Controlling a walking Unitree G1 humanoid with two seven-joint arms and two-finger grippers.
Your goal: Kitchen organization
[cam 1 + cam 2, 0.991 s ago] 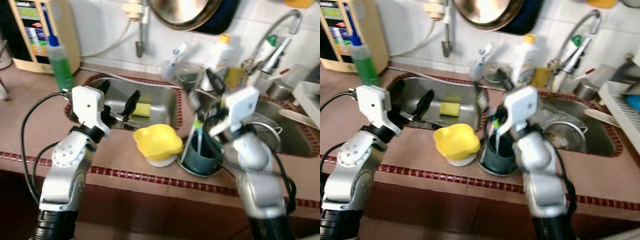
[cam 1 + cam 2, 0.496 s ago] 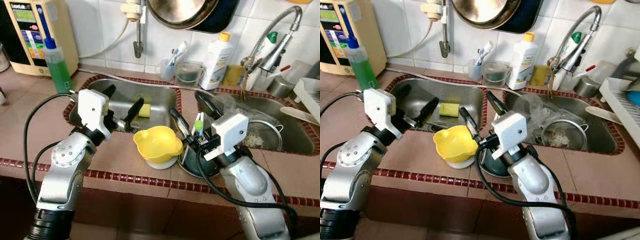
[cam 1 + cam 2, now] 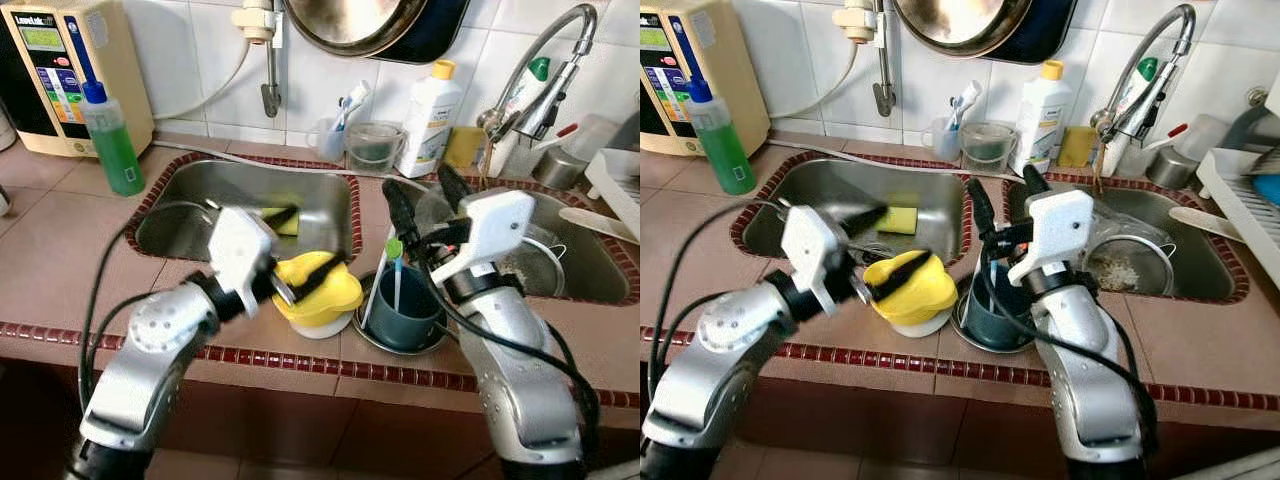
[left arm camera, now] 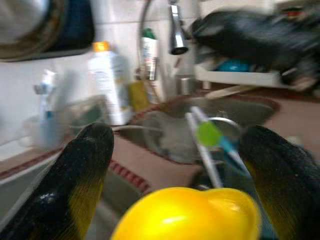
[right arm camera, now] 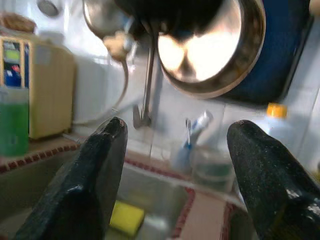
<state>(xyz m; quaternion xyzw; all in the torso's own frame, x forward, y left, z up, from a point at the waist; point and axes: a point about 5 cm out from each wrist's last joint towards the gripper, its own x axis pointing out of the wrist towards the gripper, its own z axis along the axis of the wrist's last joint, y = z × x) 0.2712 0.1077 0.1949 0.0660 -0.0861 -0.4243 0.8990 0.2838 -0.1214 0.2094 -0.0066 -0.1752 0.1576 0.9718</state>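
Observation:
A yellow cup (image 3: 322, 290) stands on a white base on the counter's front strip, between the two basins. My left gripper (image 3: 318, 236) is open and straddles the cup, one finger (image 3: 282, 214) behind it and one in front. In the left wrist view the yellow cup (image 4: 186, 215) sits low between the spread fingers (image 4: 82, 167). Right beside it a dark teal cup (image 3: 405, 315) holds a green-tipped brush (image 3: 395, 250). My right gripper (image 3: 416, 182) is open above and behind the teal cup, holding nothing.
The left basin (image 3: 190, 205) holds a yellow sponge (image 3: 898, 218). A strainer (image 3: 1125, 270) lies in the right basin under the faucet (image 3: 545, 60). A green soap bottle (image 3: 110, 140), a white bottle (image 3: 428, 112) and a glass (image 3: 372, 145) stand behind. A dish rack (image 3: 1240, 205) is at the right.
My left gripper has swung right from the left basin's rim to the yellow cup and now straddles it. My right gripper has lowered slightly and turned back above the teal cup.

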